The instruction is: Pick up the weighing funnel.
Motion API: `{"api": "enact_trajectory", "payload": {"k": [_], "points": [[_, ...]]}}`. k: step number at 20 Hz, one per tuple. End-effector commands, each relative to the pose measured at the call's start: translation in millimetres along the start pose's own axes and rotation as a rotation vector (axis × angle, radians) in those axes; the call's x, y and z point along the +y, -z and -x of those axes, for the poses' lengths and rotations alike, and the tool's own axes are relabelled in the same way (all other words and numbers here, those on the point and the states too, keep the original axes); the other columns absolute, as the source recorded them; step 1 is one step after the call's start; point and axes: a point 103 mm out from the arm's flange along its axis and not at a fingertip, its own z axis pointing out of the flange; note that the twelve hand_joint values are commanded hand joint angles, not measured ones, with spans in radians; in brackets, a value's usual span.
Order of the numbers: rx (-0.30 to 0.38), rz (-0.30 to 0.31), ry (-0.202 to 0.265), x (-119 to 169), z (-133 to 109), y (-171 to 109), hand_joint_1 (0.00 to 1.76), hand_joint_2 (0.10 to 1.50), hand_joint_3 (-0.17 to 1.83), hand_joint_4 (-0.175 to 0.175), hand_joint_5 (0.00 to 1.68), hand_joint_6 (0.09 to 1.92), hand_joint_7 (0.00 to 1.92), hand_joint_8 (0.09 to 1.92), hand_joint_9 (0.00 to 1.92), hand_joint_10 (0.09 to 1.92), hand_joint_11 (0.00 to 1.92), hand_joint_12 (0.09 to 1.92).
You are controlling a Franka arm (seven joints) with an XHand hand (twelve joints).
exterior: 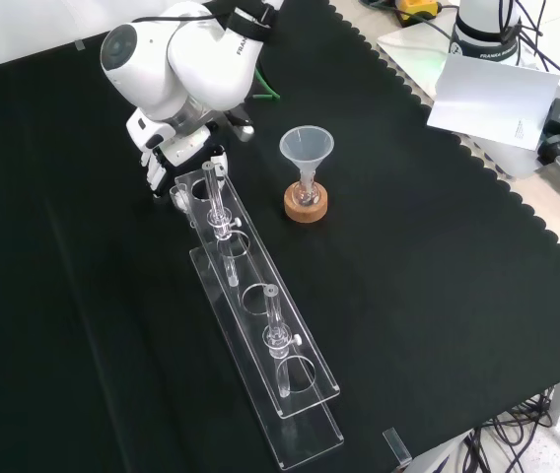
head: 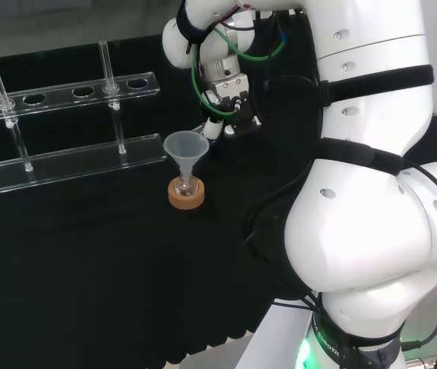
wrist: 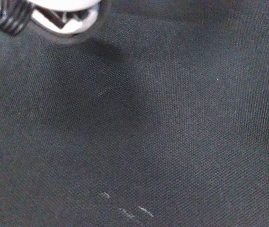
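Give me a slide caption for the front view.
Hand at the far end of the clear rack above the black cloth; funnel stands in its flask.

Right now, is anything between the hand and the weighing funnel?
Nothing visible. The hand is low over the cloth, with a small clear piece, likely the weighing funnel, right beside it. The rack stands close alongside, not between.

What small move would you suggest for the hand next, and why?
I would probably ease the hand slightly down toward the small clear piece, likely the weighing funnel, beside the end of the rack in the front view; whether it is grasped is unclear.
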Motion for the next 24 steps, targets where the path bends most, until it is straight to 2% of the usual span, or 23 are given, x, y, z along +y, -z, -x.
{"api": "enact_trajectory", "payload": {"k": [1, 8, 16, 17, 18, 21, 24], "points": [[0.003, -0.004, 0.033, 0, 2, 1, 0.91, 0.6, 0.61, 0.008, 0.7, 0.75, 0.53, 0.7, 0.76, 0.54, 0.55, 1.26], [0.006, -0.002, 0.038, 1, 4, 0, 0.91, 0.61, 0.61, 0.013, 0.72, 0.76, 0.54, 0.7, 0.76, 0.54, 0.56, 1.25], [0.019, -0.006, 0.041, 6, 34, -8, 0.92, 0.61, 0.61, 0.022, 0.75, 0.77, 0.54, 0.71, 0.76, 0.54, 0.56, 1.25], [-0.002, -0.008, 0.035, 6, 17, -4, 0.92, 0.61, 0.61, 0.022, 0.75, 0.77, 0.54, 0.71, 0.76, 0.54, 0.57, 1.25], [-0.005, -0.012, 0.028, 6, 12, -3, 0.92, 0.61, 0.61, 0.022, 0.75, 0.77, 0.54, 0.71, 0.76, 0.54, 0.57, 1.25], [-0.001, -0.019, 0.004, 7, 8, -3, 0.92, 0.62, 0.61, 0.022, 0.75, 0.77, 0.54, 0.71, 0.77, 0.54, 0.57, 1.25], [0.005, -0.016, 0.027, 7, 7, -3, 0.92, 0.62, 0.61, 0.022, 0.76, 0.77, 0.54, 0.7, 0.77, 0.54, 0.57, 1.25]]}}
